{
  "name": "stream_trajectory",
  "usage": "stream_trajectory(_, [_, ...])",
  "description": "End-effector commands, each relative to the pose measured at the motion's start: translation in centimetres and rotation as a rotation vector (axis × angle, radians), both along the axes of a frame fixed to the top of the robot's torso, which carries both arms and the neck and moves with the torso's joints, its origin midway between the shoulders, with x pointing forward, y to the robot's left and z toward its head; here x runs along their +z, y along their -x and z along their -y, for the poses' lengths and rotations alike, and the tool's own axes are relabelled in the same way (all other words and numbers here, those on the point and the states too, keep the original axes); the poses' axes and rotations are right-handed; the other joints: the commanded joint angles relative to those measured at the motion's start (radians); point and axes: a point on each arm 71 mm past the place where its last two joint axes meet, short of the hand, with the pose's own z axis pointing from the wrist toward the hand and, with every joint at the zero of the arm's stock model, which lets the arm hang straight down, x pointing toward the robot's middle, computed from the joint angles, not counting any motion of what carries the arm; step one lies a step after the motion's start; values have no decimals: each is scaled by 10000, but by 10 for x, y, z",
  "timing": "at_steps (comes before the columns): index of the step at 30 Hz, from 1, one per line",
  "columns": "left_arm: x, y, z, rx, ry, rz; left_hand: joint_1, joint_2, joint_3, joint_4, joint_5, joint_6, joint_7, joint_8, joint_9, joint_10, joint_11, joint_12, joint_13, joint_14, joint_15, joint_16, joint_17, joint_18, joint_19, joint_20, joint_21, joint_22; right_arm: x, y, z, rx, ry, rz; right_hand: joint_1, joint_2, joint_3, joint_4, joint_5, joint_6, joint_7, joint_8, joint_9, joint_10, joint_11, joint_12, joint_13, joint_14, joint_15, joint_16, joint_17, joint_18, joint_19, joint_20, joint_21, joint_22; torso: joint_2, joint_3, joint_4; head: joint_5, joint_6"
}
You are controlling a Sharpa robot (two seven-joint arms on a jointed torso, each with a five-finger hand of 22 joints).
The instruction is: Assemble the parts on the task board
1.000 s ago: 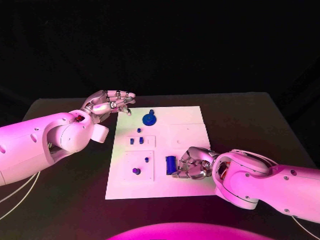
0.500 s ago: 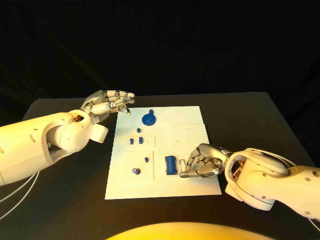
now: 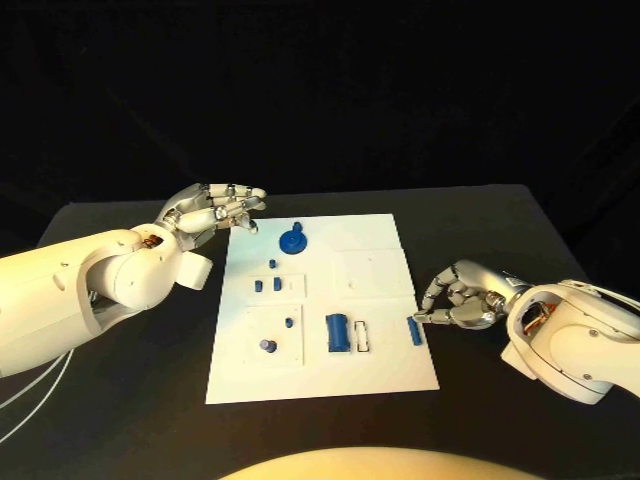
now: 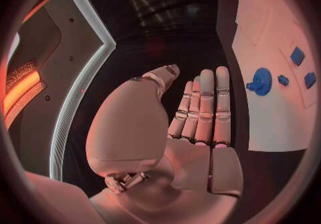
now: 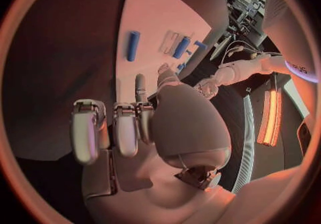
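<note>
The white task board (image 3: 371, 262) lies mid-table with several blue parts on it. A round knobbed part (image 3: 294, 240) sits at its far end, a thick blue cylinder (image 3: 336, 332) near its front, and a slim blue bar (image 3: 414, 332) by its right edge. My right hand (image 3: 457, 297) hovers just off that edge, beside the bar, fingers curled in and holding nothing. In the right wrist view the bar (image 5: 134, 46) lies apart from the fingers. My left hand (image 3: 216, 207) is raised at the board's far left corner, its fingers (image 4: 204, 106) straight and empty.
Small blue pieces (image 3: 268, 285) stand in the board's left column, and another small one (image 3: 268, 345) lies near the front left. A white slot (image 3: 363, 333) lies beside the cylinder. Bare black table (image 3: 522, 240) surrounds the board.
My right hand has left the board's front and moved right, past its edge. The slim blue bar now lies uncovered near that edge. The left hand has stayed put.
</note>
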Motion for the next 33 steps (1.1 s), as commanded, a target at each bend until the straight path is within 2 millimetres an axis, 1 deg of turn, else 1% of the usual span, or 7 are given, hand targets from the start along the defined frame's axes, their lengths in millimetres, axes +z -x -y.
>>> stream_trajectory(1, [2,1,4,-233,162,151,-82,-26,-40,31,-50,-44,17,-4,10,-65,-32,31,-8,-23,15,-45,9,131,58,42,-45,-14,-1,1,5,57,823,566,90,6,53,1,49,40,-17,-36,-14,644,56,8,2120,901,65,-4,1732,-38,821,75,76,2388,-1,1,-14,-85,4])
stream_trajectory(7, [2,1,4,-247,167,146,-82,-26,-40,31,-50,-44,17,-4,10,-65,-32,31,-8,-23,15,-45,9,131,58,42,-45,-14,-12,5,8,-168,1310,442,61,33,40,47,19,111,-28,-21,-12,633,49,-19,2103,899,58,-6,1727,-36,820,73,69,2387,15,7,2,-129,-2])
stream_trajectory(11, [1,1,4,-253,166,138,-89,-22,-56,48,-47,-44,15,-1,12,-66,-33,38,-7,-25,15,-46,10,131,61,44,-60,-25,-19,7,4,-154,1387,325,14,20,9,62,-9,153,-37,-14,-12,630,42,-26,2099,897,53,-11,1715,-36,819,71,66,2386,10,0,24,-148,-5])
stream_trajectory(16, [1,1,4,-265,162,118,-89,-22,-56,48,-47,-44,15,-1,12,-66,-33,38,-7,-25,15,-46,10,131,61,44,-60,-25,-26,9,-3,-69,1354,225,-9,16,-5,66,-22,169,-41,-12,-12,629,39,-29,2097,896,51,-12,1712,-35,819,69,62,2385,21,7,50,-138,-23])
stream_trajectory(23, [1,1,3,-249,140,90,-85,-8,-58,59,-43,-42,13,4,15,-66,-35,44,-5,-26,14,-46,12,132,65,45,-70,-32,-33,9,-10,36,1334,51,-58,21,-27,73,-33,203,-50,-5,-11,630,32,-30,2096,898,45,-8,1724,-38,823,66,79,2389,18,-15,36,-133,-50])
stream_trajectory(27, [1,1,3,-255,136,79,-85,-8,-58,59,-43,-42,13,4,15,-66,-35,44,-5,-26,14,-46,12,132,65,45,-70,-32,-37,9,-12,95,1425,-112,-58,21,-27,73,-33,203,-50,-5,-11,630,32,-30,2096,898,45,-8,1724,-38,823,66,79,2389,21,-15,29,-114,-60])
stream_trajectory(33, [1,1,3,-261,133,68,-74,1,-59,62,-41,-39,11,7,17,-67,-37,48,-4,-27,12,-46,13,134,68,45,-78,-38,-45,8,-15,272,1826,-311,-29,16,-26,47,-24,221,-65,-4,-12,623,21,-44,2087,896,39,-12,1714,-34,819,63,62,2385,13,-20,48,-118,-85])
